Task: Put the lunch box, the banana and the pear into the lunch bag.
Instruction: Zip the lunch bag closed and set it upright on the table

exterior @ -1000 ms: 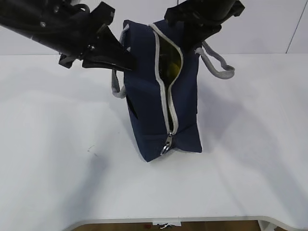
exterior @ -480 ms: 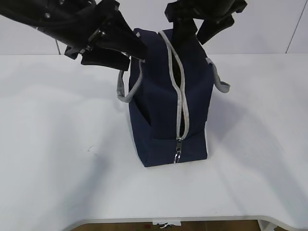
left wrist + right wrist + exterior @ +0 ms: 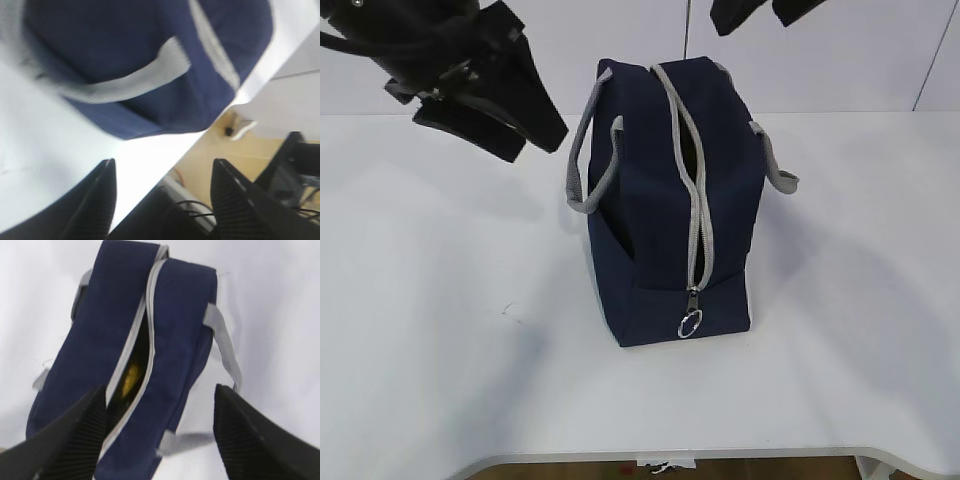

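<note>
The navy lunch bag (image 3: 650,220) stands upright on the white table (image 3: 440,330), its grey zipper run partly open along the top and its ring pull (image 3: 689,324) hanging at the near end. In the right wrist view the bag (image 3: 175,340) shows a narrow gap with something yellow (image 3: 131,377) inside; I cannot tell whether it is the banana or the pear. The lunch box is hidden. My left gripper (image 3: 535,145) is open and empty, up and left of the bag. My right gripper (image 3: 750,25) is open and empty above the bag's far end.
Grey strap handles hang down on the bag's left (image 3: 588,170) and right (image 3: 775,165) sides. The table's front edge (image 3: 670,455) runs along the bottom. In the left wrist view the bag's side (image 3: 125,55) and the floor beyond the table edge show.
The bag has gone from tilted with its mouth spread to upright with the gap narrow. Both grippers have let go and drawn away, the left to the left, the right upward.
</note>
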